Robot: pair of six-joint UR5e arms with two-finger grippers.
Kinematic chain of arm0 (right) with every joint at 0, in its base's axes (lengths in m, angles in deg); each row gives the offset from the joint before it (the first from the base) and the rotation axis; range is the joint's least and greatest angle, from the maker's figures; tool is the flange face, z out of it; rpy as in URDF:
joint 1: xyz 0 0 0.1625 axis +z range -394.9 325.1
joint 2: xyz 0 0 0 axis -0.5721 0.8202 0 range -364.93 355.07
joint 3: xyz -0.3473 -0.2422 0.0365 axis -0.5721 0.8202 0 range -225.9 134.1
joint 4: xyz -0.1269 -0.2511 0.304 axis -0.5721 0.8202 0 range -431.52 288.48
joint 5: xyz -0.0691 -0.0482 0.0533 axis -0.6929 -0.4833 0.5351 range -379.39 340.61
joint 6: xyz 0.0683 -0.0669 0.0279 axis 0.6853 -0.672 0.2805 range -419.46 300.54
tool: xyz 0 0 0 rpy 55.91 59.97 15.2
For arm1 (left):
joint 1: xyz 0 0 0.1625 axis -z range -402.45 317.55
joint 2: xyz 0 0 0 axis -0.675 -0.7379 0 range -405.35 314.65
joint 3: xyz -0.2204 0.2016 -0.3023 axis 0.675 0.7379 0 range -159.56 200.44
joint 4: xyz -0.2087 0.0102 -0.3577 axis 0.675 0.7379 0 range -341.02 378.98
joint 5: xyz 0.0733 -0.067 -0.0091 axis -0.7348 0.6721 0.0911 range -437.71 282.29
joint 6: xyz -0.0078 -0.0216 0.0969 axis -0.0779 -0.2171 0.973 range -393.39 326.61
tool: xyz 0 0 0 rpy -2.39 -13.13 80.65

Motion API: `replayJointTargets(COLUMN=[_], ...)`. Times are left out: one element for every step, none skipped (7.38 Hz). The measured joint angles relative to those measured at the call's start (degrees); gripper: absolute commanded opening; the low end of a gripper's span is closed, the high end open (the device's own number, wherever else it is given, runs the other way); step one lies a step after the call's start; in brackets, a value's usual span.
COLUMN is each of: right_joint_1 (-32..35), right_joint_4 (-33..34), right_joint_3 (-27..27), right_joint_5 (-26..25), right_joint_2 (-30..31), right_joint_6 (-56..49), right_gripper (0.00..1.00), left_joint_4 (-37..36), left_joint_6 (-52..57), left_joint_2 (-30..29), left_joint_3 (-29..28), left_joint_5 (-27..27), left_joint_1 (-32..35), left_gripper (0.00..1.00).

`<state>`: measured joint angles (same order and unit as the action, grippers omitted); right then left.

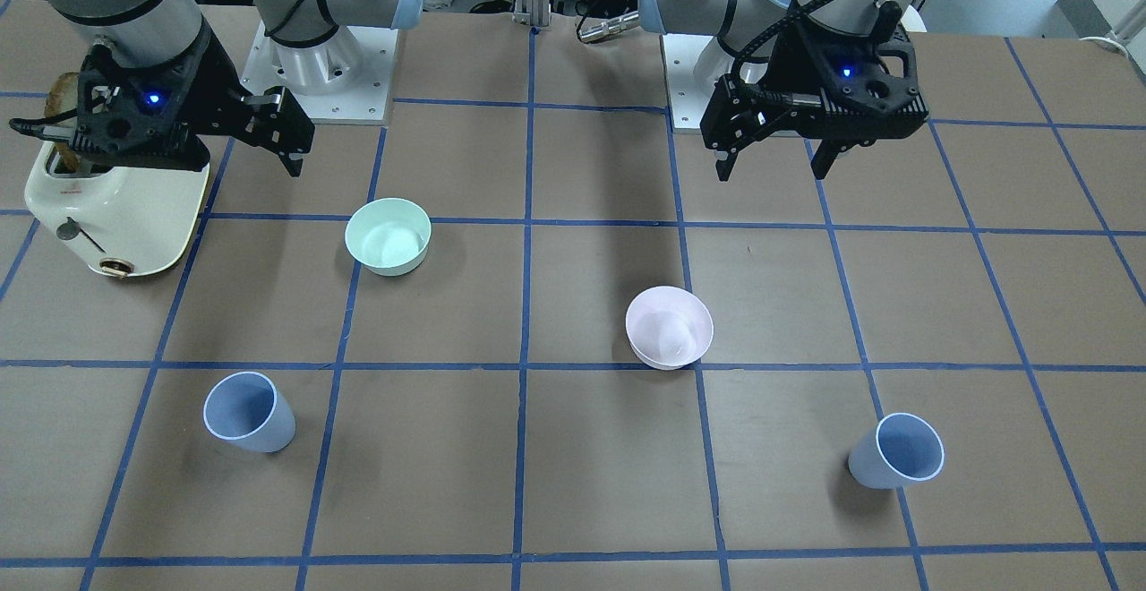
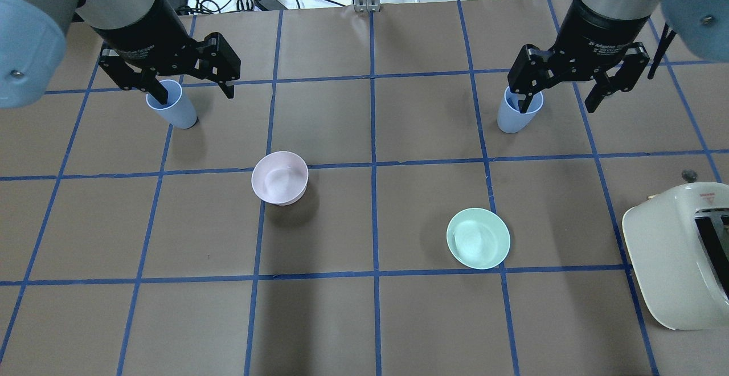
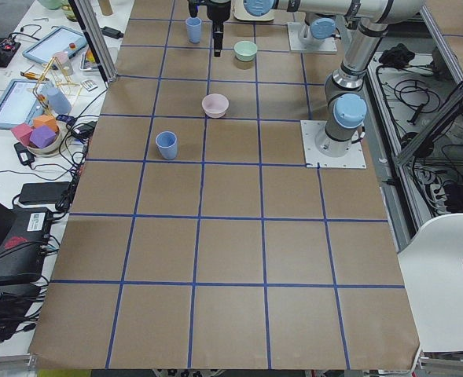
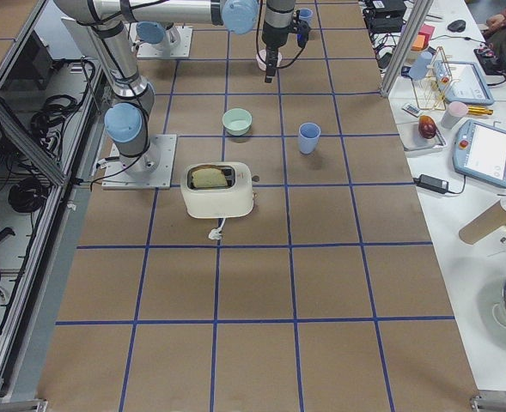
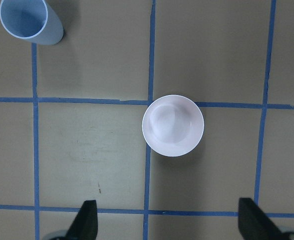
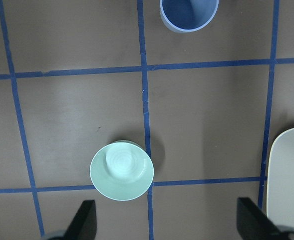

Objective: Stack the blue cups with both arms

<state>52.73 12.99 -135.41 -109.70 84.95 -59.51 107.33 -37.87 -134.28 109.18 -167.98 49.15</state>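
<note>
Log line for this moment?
left gripper: open, empty, raised | right gripper: open, empty, raised | left-side blue cup: upright | right-side blue cup: upright | stack: not started

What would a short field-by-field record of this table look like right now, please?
left cup: upright on the table, robot's left side, empty
right cup: upright, robot's right side, far from the left cup; not stacked
pink bowl: upright, nearer the left cup
mint-green bowl: upright, nearer the right cup
toaster: robot's right end, bread slice in a slot
left gripper: fingers open, raised, holding nothing
right gripper: fingers open, raised, holding nothing
</note>
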Motion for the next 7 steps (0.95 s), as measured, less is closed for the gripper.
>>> replayJointTargets(right_joint_1=[0.76,1.90,2.59,2.85,2.95,2.97,2.99], right_joint_4=[-0.03,-0.04,-0.05,-0.05,-0.05,-0.05,-0.05], right_joint_3=[-0.11,-0.22,-0.32,-0.44,-0.51,-0.55,-0.57], right_joint_5=[-0.10,-0.08,-0.14,-0.28,-0.39,-0.54,-0.68], right_joint_2=[0.38,0.74,0.92,0.96,0.97,0.87,0.70], right_joint_6=[0.05,0.10,0.12,0.13,0.14,-0.08,-0.46], right_gripper=[1.00,1.00,1.00,1.00,1.00,1.00,1.00], left_joint_4=[-0.07,-0.09,-0.10,-0.10,-0.16,-1.29,-3.92], left_joint_6=[0.00,-0.01,0.00,0.01,0.19,1.09,3.48], left_joint_2=[0.07,0.12,0.20,0.25,-0.10,-1.58,-4.39], left_joint_3=[0.02,0.01,-0.03,-0.26,-0.76,-1.21,-1.41], left_joint_5=[0.00,0.02,0.06,0.10,0.14,0.12,0.01], left_joint_1=[-0.01,-0.02,-0.02,-0.16,-0.53,-0.97,-1.45], left_gripper=[1.00,1.00,1.00,1.00,1.00,1.00,1.00])
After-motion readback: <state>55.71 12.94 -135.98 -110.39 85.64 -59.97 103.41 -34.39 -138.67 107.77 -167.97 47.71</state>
